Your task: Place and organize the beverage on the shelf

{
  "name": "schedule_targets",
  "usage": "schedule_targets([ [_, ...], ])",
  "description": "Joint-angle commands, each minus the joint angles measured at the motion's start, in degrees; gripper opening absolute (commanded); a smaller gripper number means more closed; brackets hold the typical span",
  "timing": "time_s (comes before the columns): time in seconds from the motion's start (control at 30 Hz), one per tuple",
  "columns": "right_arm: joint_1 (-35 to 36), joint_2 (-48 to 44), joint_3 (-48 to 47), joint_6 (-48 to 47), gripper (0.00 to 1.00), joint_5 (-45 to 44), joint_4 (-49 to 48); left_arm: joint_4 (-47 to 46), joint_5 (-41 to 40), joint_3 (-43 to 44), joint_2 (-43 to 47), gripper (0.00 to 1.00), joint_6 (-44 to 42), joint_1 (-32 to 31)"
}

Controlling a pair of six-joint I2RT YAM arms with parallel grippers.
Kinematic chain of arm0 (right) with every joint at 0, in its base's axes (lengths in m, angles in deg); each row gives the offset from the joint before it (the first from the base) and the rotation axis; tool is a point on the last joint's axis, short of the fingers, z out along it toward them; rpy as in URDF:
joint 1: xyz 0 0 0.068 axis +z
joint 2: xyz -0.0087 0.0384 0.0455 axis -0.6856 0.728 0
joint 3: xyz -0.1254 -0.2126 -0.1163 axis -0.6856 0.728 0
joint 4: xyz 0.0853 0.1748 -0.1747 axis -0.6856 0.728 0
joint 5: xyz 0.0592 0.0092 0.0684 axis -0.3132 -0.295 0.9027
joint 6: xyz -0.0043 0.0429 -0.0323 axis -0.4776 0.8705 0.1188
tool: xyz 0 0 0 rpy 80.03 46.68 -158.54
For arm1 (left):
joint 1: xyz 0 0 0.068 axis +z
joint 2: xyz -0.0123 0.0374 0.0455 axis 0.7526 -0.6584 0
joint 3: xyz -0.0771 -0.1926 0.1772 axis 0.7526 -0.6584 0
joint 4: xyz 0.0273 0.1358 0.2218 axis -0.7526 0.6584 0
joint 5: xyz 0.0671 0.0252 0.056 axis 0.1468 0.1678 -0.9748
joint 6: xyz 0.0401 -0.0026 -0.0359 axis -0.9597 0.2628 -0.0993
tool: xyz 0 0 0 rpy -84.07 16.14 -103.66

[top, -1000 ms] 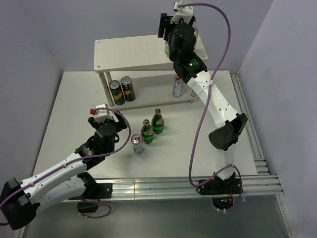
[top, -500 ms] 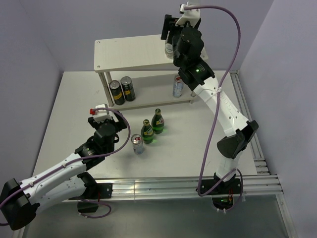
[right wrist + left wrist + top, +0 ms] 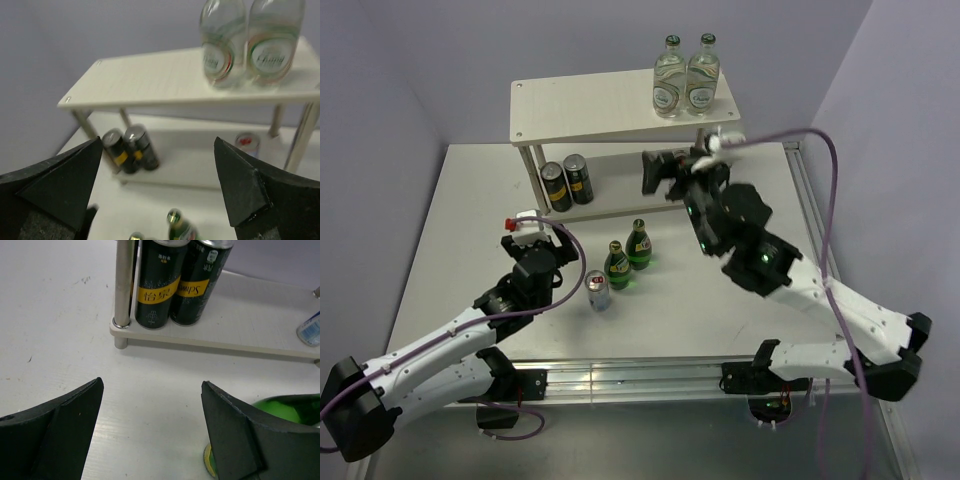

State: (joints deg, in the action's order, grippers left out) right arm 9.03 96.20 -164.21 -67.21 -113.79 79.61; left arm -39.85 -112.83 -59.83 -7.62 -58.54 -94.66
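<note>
The shelf (image 3: 600, 105) stands at the back. Two clear bottles (image 3: 669, 78) (image 3: 702, 75) stand upright on its top board's right end and also show in the right wrist view (image 3: 221, 45). One silver can (image 3: 246, 145) stands on the lower board. Two green bottles (image 3: 617, 265) (image 3: 639, 244) and a second silver can (image 3: 598, 291) stand on the table. My right gripper (image 3: 665, 170) hangs open and empty in front of the shelf, above the green bottles (image 3: 180, 225). My left gripper (image 3: 542, 240) is open and empty, low over the table, with a green bottle (image 3: 287, 405) behind its right finger.
Two dark cans with yellow bands (image 3: 556, 186) (image 3: 578, 178) stand at the left end of the lower board by a shelf leg (image 3: 122, 290). A metal rail frame (image 3: 820, 260) runs along the table's right and near edges. Purple walls close in the back and sides.
My right arm has drawn back from the top board and dropped forward and down, leaving both clear bottles standing there. My left arm has not moved.
</note>
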Motion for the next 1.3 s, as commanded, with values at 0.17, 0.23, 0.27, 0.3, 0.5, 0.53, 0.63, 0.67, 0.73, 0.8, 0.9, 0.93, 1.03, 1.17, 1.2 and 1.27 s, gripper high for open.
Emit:
schedule_targets([
  [0.17,6.7,-9.9,26.2,19.8,1.0,4.7,2.5,-1.9,3.7,0.2,-0.4,0.86,-0.2,-0.1],
  [0.23,6.7,-8.3,28.9,21.1,1.0,6.8,1.0,-2.3,3.6,-0.1,0.2,0.87,-0.3,-0.1],
  [0.27,6.6,-6.4,29.3,22.0,1.0,6.8,0.6,-2.5,3.6,-0.5,0.6,0.87,-0.2,-0.1],
  [0.3,6.6,-5.5,29.7,22.4,1.0,7.2,0.1,-3.0,3.8,-0.7,0.9,0.87,-0.4,-0.1],
  [0.5,6.2,1.8,29.7,23.3,1.0,6.9,-2.9,-6.4,11.2,-2.3,1.3,0.87,-2.7,-0.1],
  [0.53,5.9,2.5,29.6,23.4,1.0,7.0,-3.7,-7.7,12.7,-2.9,1.7,0.88,-3.2,0.0],
  [0.63,5.0,4.7,29.6,23.8,1.0,7.5,-5.3,-8.7,14.9,-3.3,2.0,0.88,-3.9,-0.1],
  [0.67,4.5,5.7,29.5,23.9,0.99,7.5,-5.8,-8.7,14.2,-3.3,1.5,0.88,-3.9,0.0],
  [0.73,3.9,6.6,29.5,23.9,0.99,7.5,-6.6,-8.2,13.7,-3.0,0.9,0.88,-3.8,-0.1],
  [0.8,3.1,8.1,29.5,23.3,0.99,7.1,-7.9,-8.1,13.5,-2.6,0.1,0.88,-3.8,-0.1],
  [0.9,2.2,10.1,29.1,22.3,0.99,6.2,-9.5,-8.1,13.4,-2.3,-0.4,0.87,-3.8,-0.1],
  [0.93,1.9,10.7,28.7,22.1,0.98,5.8,-9.5,-8.1,13.4,-2.5,-0.3,0.87,-3.8,-0.1],
  [1.03,0.8,12.2,27.8,21.6,0.98,5.6,-9.9,-8.1,13.1,-2.5,-0.4,0.88,-3.9,-0.1],
  [1.17,0.2,12.3,27.7,21.8,0.98,5.0,-9.4,-8.1,12.7,-2.2,-0.9,0.88,-4.0,0.0],
  [1.2,0.2,12.0,28.1,22.0,0.98,5.1,-9.3,-8.1,12.7,-2.2,-0.9,0.88,-4.0,-0.1],
  [1.27,0.3,10.4,28.9,22.7,0.97,5.3,-9.1,-8.1,12.5,-2.0,-1.2,0.87,-4.1,-0.1],
])
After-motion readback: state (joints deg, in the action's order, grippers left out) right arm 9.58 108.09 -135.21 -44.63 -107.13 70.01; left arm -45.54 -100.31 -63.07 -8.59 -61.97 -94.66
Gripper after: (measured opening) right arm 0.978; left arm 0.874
